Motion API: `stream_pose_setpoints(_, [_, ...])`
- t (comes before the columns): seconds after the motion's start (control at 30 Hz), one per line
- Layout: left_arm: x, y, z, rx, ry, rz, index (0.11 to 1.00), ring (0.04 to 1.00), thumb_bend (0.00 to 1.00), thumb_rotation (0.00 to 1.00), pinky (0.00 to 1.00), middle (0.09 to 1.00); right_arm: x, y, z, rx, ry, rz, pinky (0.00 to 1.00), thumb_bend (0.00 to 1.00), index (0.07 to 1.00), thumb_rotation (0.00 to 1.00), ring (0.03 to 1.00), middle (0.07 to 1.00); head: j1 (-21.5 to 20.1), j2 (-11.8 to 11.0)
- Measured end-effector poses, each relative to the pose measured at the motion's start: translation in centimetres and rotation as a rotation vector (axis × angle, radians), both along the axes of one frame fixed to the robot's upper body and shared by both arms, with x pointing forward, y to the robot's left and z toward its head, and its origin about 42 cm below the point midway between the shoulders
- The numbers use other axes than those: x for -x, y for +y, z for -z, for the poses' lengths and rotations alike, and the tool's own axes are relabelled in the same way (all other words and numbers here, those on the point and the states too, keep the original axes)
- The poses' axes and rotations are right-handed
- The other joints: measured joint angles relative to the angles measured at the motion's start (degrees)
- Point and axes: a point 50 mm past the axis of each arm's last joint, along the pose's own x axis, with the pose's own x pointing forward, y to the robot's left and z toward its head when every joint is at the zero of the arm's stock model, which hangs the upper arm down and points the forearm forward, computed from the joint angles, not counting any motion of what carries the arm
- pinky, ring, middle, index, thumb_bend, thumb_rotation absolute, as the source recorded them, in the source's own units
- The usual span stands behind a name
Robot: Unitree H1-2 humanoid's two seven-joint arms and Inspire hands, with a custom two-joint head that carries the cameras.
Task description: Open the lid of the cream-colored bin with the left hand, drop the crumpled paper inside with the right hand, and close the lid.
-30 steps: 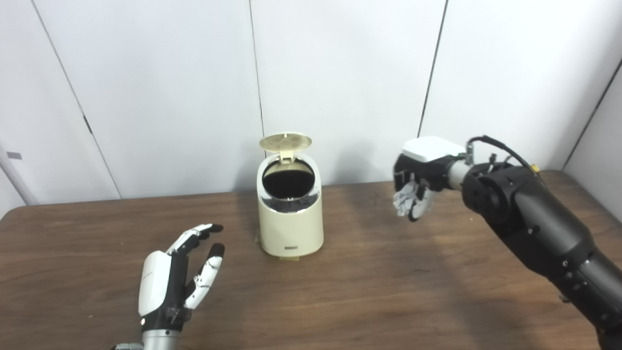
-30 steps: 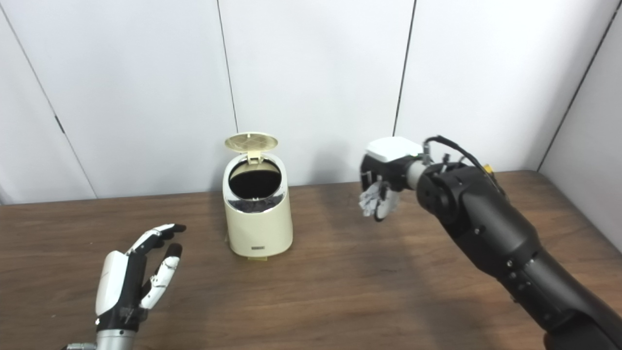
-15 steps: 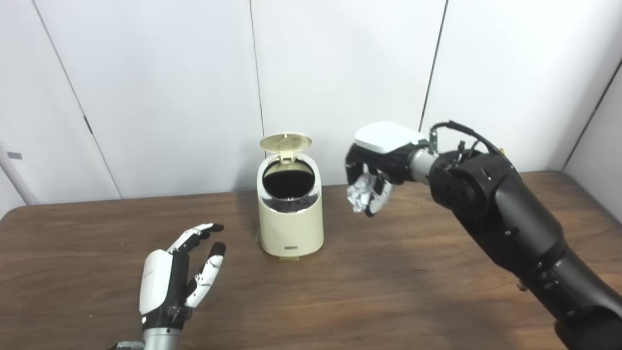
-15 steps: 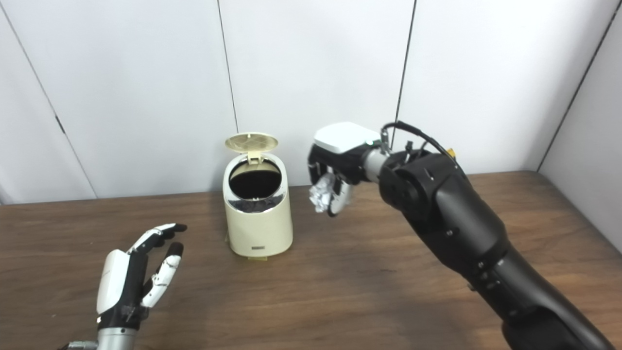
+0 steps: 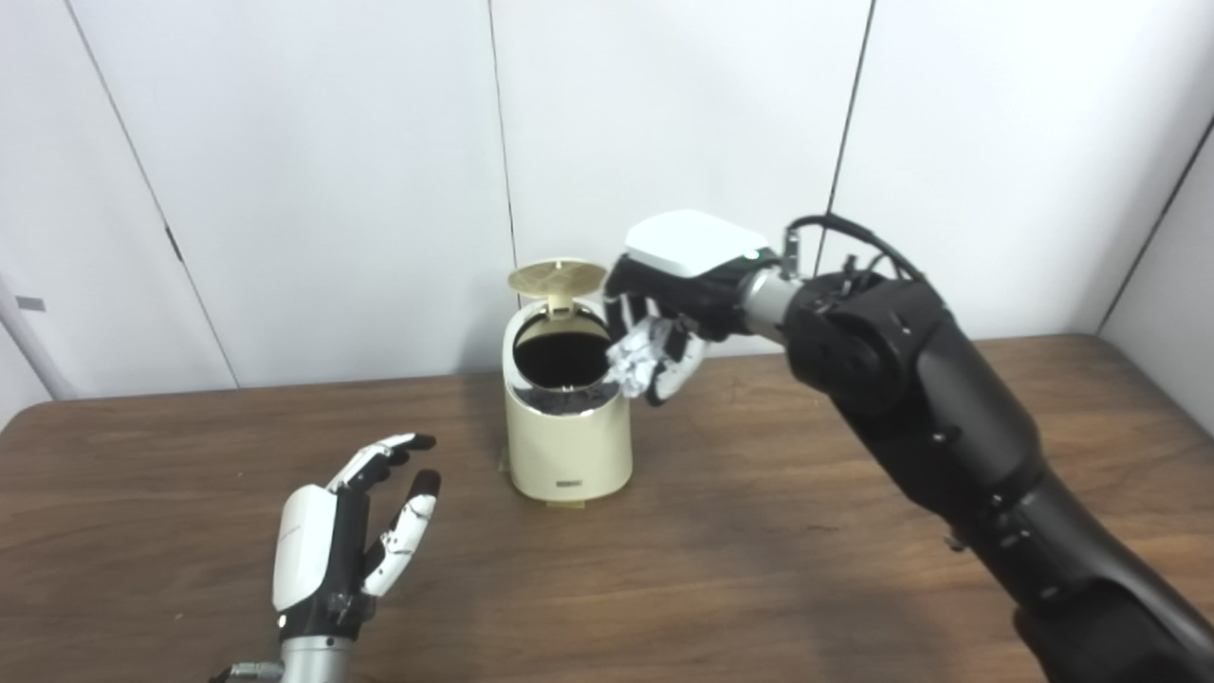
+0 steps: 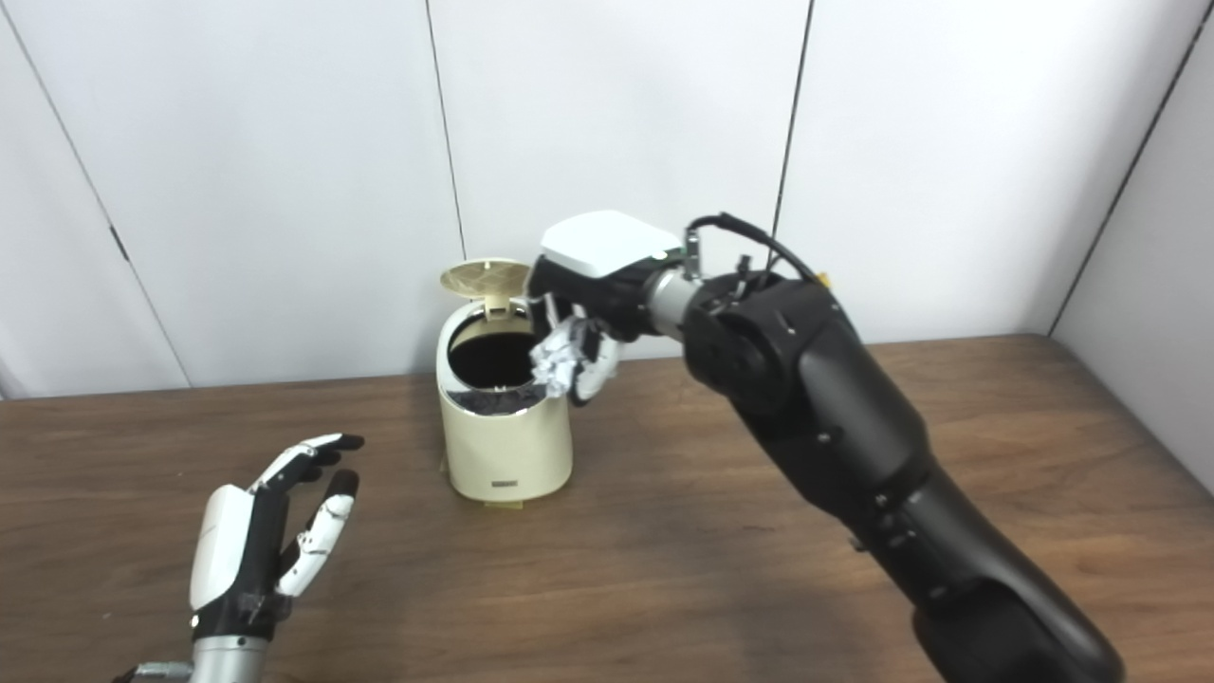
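The cream-colored bin (image 5: 567, 446) stands at the back middle of the brown table, its round lid (image 5: 557, 276) tipped up and its dark mouth showing. My right hand (image 5: 678, 289) hovers at the bin's right rim, shut on the crumpled paper (image 5: 635, 358), which hangs just over the edge of the opening. My left hand (image 5: 346, 531) rests open above the table to the front left of the bin, fingers spread, holding nothing.
The table (image 5: 759, 569) runs wide in front of and to both sides of the bin. White wall panels (image 5: 332, 142) stand close behind it. My right forearm (image 5: 948, 446) crosses the right half of the table.
My right hand has carried the crumpled paper leftward and a little upward, from the table's right side to the bin's right rim. The left hand and the open lid have stayed put.
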Motion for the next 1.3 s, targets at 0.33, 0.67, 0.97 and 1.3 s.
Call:
stream_pose_setpoints(0.33, [0.0, -0.1, 0.0, 0.000, -0.002, 0.001, 0.754, 0.743, 0.45, 0.92, 0.73, 0.773, -1.6, 2.1, 1.6, -0.020, -0.010, -0.015, 0.25, 0.51, 0.523, 0.00, 0.370, 0.448, 0.4, 0.2])
stream_pose_setpoints(0.67, [0.1, -0.2, 0.0, 0.002, -0.009, -0.001, 0.757, 0.744, 0.46, 0.93, 0.73, 0.773, -3.5, 2.6, 3.5, 0.007, -0.036, -0.013, 0.25, 0.51, 0.528, 0.00, 0.367, 0.450, 1.0, 0.4])
stream_pose_setpoints(0.97, [0.1, -0.2, 0.0, 0.001, -0.010, -0.002, 0.754, 0.744, 0.47, 0.92, 0.72, 0.771, -4.9, 2.7, 4.1, 0.006, -0.090, -0.028, 0.27, 0.52, 0.519, 0.00, 0.380, 0.465, 1.5, 0.3])
stream_pose_setpoints(1.3, [0.1, -0.3, 0.0, -0.004, -0.011, 0.002, 0.752, 0.744, 0.46, 0.92, 0.71, 0.770, -5.4, 3.4, 4.3, -0.013, -0.119, -0.020, 0.27, 0.52, 0.513, 0.00, 0.387, 0.471, 1.6, 0.1])
